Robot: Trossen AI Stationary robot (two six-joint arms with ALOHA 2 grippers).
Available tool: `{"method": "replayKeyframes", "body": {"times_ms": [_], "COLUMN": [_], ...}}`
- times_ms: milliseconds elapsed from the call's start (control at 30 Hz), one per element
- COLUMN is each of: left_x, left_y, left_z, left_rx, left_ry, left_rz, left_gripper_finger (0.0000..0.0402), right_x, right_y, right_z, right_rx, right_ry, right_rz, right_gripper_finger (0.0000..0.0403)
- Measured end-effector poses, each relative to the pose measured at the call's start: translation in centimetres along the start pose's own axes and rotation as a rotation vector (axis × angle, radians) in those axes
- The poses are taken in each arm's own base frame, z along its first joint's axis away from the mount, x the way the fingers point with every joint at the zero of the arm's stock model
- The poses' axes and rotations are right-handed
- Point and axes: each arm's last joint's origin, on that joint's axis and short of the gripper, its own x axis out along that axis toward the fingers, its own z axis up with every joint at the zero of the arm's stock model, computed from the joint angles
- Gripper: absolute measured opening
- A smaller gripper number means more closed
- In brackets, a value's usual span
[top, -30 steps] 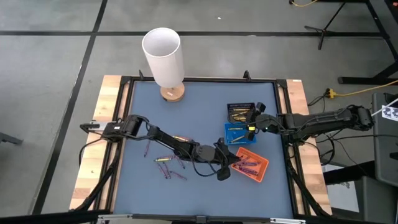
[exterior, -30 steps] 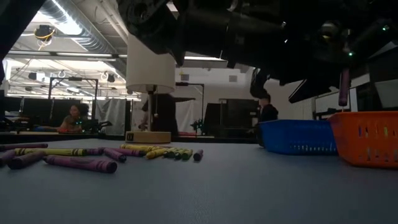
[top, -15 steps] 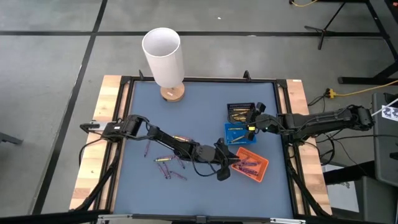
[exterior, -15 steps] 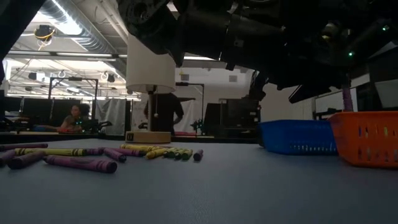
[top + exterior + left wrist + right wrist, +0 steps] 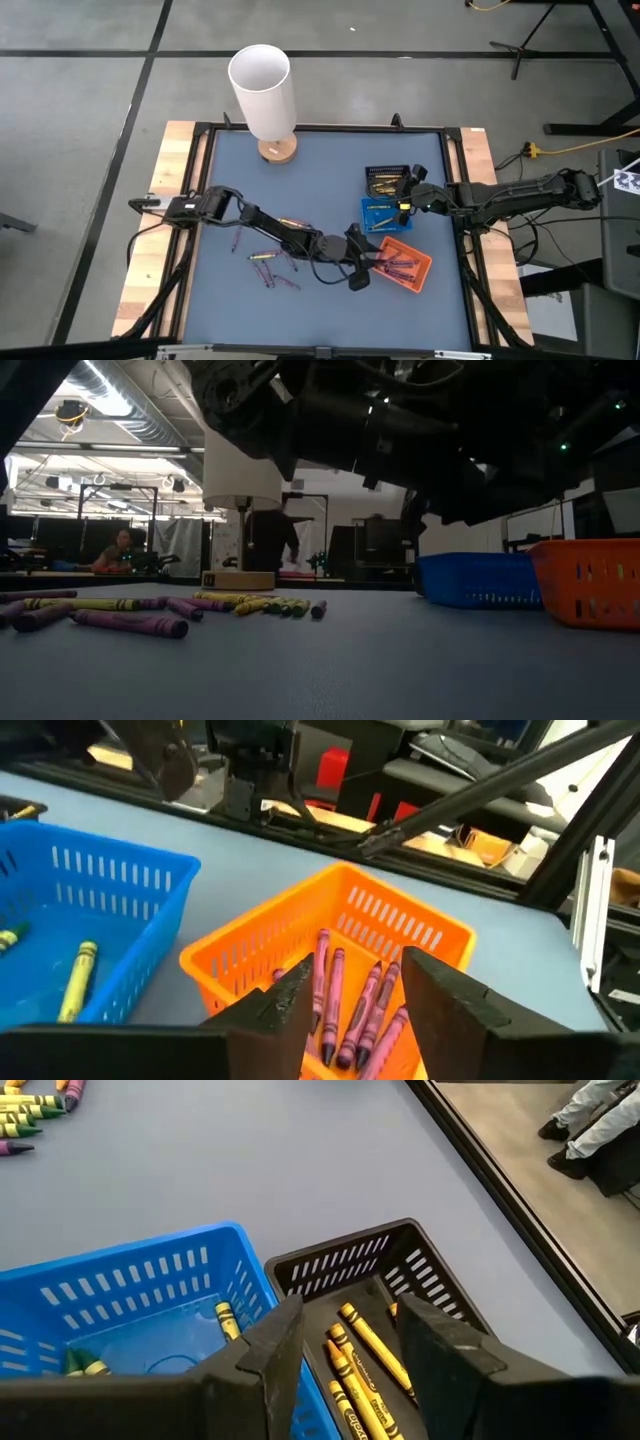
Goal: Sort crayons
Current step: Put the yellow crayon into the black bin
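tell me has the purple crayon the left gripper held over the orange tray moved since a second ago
Yes. In the low view it stood above the orange tray rim; now it is gone from there, dropped toward the purple crayons inside. The left gripper is open.

I count three trays: orange (image 5: 330, 935) under my left pincer (image 5: 355, 1010), blue (image 5: 130, 1295) and black (image 5: 400, 1265) under my right pincer (image 5: 345, 1345). About five purple crayons (image 5: 340, 1005) lie in the orange, four or so yellow (image 5: 365, 1345) in the black. One lamp (image 5: 263, 100) stands well apart.
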Motion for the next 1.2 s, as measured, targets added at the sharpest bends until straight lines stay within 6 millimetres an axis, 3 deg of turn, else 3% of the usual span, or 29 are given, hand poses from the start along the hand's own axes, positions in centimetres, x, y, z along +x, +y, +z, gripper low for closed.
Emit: {"method": "replayKeyframes", "body": {"times_ms": [267,400,567,767,967,1200], "left_x": [-0.2,-1.6,-5.1,-11.1,-16.2,-18.8], "left_y": [0.5,-0.2,-1.0,-1.0,0.4,2.0], "left_z": [1.9,5.3,10.4,15.5,17.1,14.4], "left_rx": [0.061,0.154,0.256,0.243,0.028,0.111], "left_ry": [-0.033,-0.057,0.029,0.177,0.315,0.623], "left_rz": [0.008,0.004,0.029,0.078,0.346,0.544], "left_gripper_finger": [0.0133,0.0122,0.0108,0.0101,0.0101,0.0101], "right_x": [0.0,0.0,0.0,0.0,0.0,0.0], "right_y": [0.0,0.0,0.0,0.0,0.0,0.0], "right_z": [0.0,0.0,0.0,0.0,0.0,0.0], "right_rx": [0.000,0.000,-0.001,0.000,0.001,0.000], "right_ry": [0.000,0.000,0.002,0.000,-0.001,0.001], "right_rz": [0.000,0.000,0.000,0.000,0.000,0.000], "right_gripper_finger": [0.0162,0.0162,0.0162,0.0162,0.0162,0.0162]}}
